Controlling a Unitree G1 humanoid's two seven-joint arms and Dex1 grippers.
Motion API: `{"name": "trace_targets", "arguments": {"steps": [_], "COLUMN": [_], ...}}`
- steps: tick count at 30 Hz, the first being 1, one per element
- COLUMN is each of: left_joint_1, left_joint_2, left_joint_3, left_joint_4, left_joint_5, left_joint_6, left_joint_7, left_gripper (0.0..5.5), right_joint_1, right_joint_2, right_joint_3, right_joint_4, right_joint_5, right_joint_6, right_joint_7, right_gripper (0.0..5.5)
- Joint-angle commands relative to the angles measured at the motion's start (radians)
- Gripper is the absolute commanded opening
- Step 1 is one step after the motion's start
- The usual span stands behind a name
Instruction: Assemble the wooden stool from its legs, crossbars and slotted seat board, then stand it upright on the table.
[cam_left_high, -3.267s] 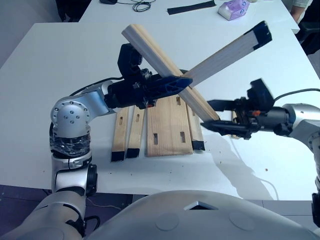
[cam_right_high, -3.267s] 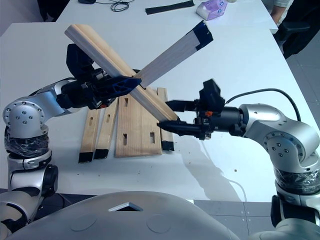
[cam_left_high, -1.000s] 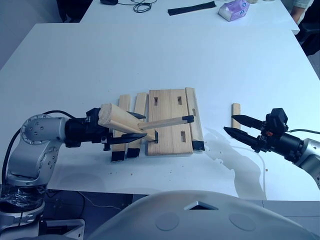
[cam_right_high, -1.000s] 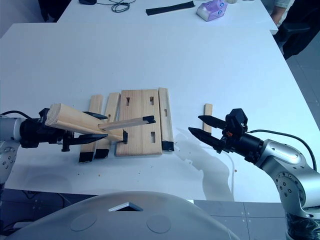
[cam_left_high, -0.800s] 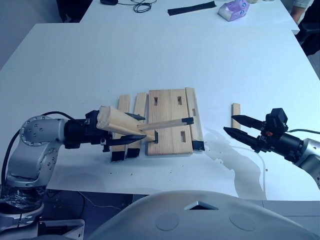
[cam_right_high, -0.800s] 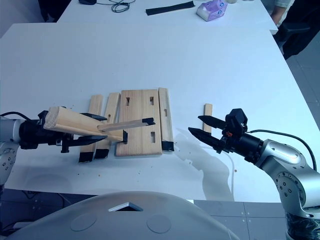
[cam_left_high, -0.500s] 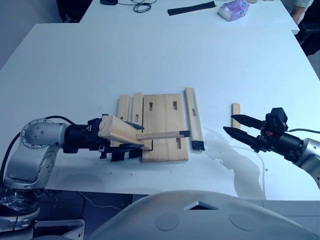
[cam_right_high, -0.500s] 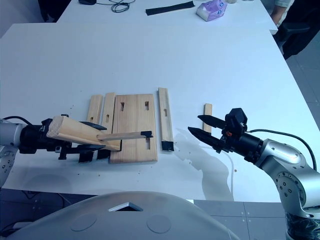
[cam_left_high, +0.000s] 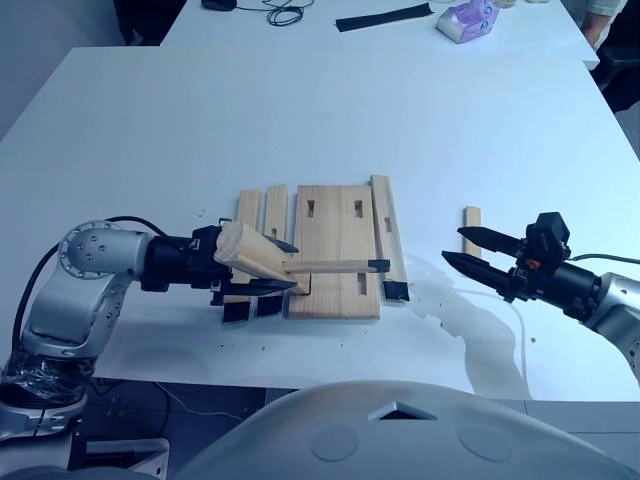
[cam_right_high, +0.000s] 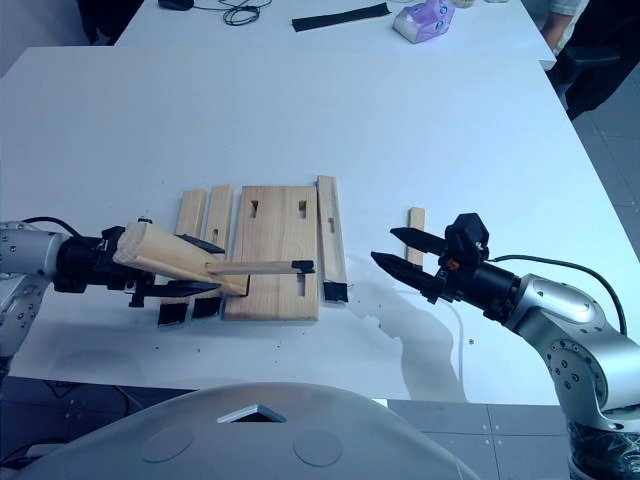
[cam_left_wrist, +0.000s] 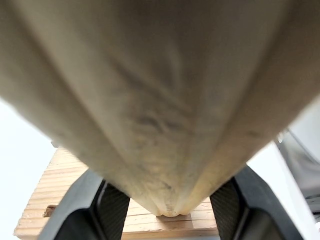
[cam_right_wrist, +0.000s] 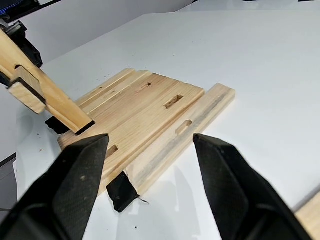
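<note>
Dial centred on the slotted seat board (cam_left_high: 335, 225), with 12 o'clock pointing away from the robot. The board lies flat on the white tabletop (cam_left_high: 300, 120). At 9 o'clock the left gripper (cam_left_high: 268, 266) has its fingers (cam_left_wrist: 112, 212) clamped on either side of a joined leg pair (cam_left_high: 245, 255). This is a thick piece tilted up toward the head camera and a slim, black-tipped piece running toward 3 o'clock over the board's near portion; whether it touches the board cannot be judged. Two loose slats (cam_left_high: 248, 210) lie side by side just beside the board's 9 o'clock edge. A black-footed leg (cam_left_high: 385, 225) lies along the 3 o'clock edge. Farther out at 3 o'clock the right gripper (cam_left_high: 468, 248) hovers, its fingers (cam_right_wrist: 80, 185) spread wide and empty, near a short wooden piece (cam_left_high: 471, 217).
</note>
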Motion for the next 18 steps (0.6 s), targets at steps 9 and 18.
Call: {"name": "trace_targets", "arguments": {"steps": [9,18], "left_joint_1": [-0.003,-0.158], "left_joint_2": [0.058,0.037], "left_joint_3": [-0.102,-0.173], "left_joint_4": [0.072,0.123], "left_joint_5": [0.11,0.063], "left_joint_6": [0.064,0.266], "left_joint_7": [0.046,0.099], "left_gripper": [2.06,2.06], "right_joint_1": [-0.003,-0.025], "right_joint_2": [-0.01,-0.007], "right_joint_3": [0.013,0.038], "right_joint_4": [0.002,0.009], "right_joint_5": [-0.018,-0.03], "right_joint_6": [0.008,0.008], "right_joint_7": [-0.021,-0.026], "right_gripper": [3.09,3.09]}}
